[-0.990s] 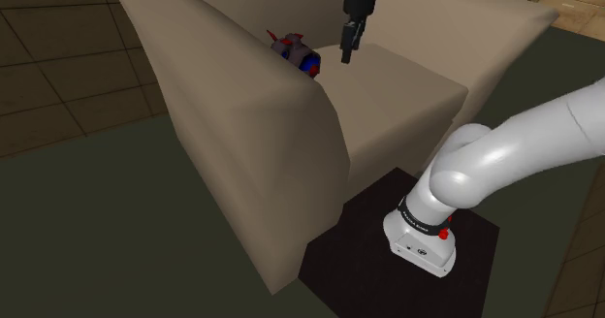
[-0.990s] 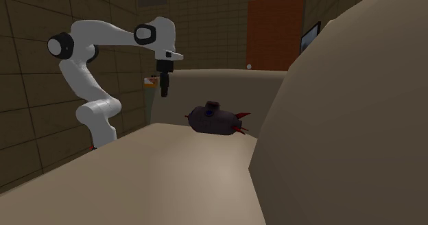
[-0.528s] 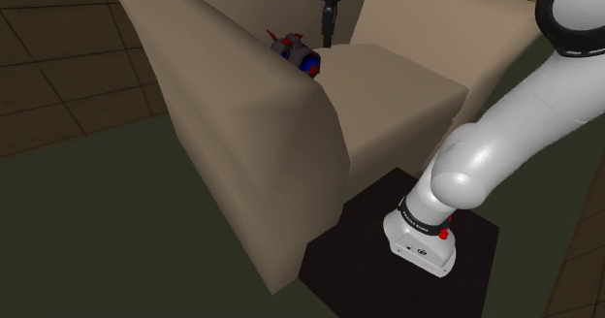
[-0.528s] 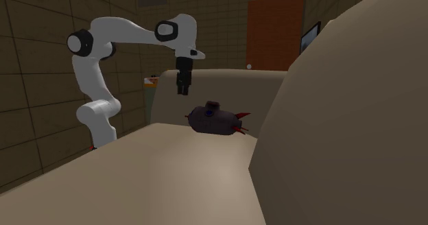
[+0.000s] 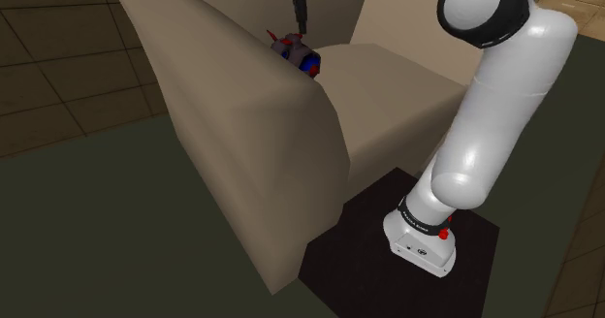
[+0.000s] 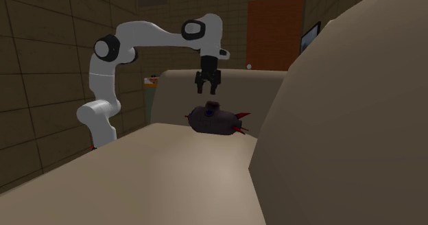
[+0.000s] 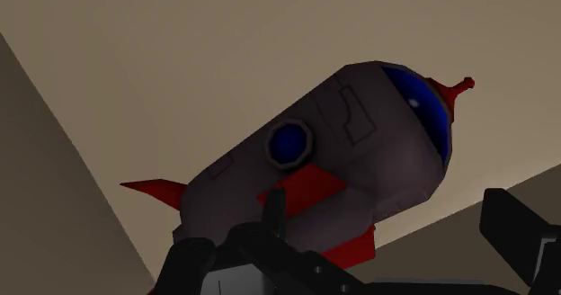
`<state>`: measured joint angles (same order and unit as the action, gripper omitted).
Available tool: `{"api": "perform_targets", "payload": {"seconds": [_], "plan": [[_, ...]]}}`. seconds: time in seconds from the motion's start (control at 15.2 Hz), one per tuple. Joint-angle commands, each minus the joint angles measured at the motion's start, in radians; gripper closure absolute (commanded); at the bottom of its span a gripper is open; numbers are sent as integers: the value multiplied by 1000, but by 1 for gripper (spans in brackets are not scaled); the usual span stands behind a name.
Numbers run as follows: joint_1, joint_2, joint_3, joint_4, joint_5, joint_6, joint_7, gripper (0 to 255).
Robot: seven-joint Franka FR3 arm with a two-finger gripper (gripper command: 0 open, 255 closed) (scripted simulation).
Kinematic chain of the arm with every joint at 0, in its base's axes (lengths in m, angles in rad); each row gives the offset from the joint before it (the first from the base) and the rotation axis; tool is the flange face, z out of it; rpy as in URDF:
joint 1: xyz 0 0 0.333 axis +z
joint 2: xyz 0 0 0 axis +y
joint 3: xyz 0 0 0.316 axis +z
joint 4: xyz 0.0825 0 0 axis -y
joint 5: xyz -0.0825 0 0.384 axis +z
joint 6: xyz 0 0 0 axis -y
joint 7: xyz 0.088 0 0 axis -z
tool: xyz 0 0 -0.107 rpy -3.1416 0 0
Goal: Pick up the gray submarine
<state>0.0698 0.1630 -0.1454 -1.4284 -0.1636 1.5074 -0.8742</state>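
Dark-gray submarine (image 6: 214, 119) on beige sofa (image 6: 164, 172); end effector (image 6: 208, 90) just above, spread apart, holding nothing.

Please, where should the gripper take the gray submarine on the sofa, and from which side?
Probably the mid-hull of the submarine, from above, where the open gripper hangs. It lies lengthwise on the sofa seat, so the jaws should span its narrow width, clear of the red fins.
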Motion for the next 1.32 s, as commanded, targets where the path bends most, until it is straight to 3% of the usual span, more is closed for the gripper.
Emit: {"api": "perform_targets", "payload": {"seconds": [0.0,0.13,0.59,0.73,0.79,1.25], "plan": [[4,93,9,117,-4,-29,-61,0],[4,165,16,219,-6,-61,-104,0],[6,134,18,71,-9,54,-82,0],[6,134,18,71,-9,54,-82,0],[6,134,18,70,-9,54,-82,255],[6,133,18,70,-10,53,-81,255]]}}
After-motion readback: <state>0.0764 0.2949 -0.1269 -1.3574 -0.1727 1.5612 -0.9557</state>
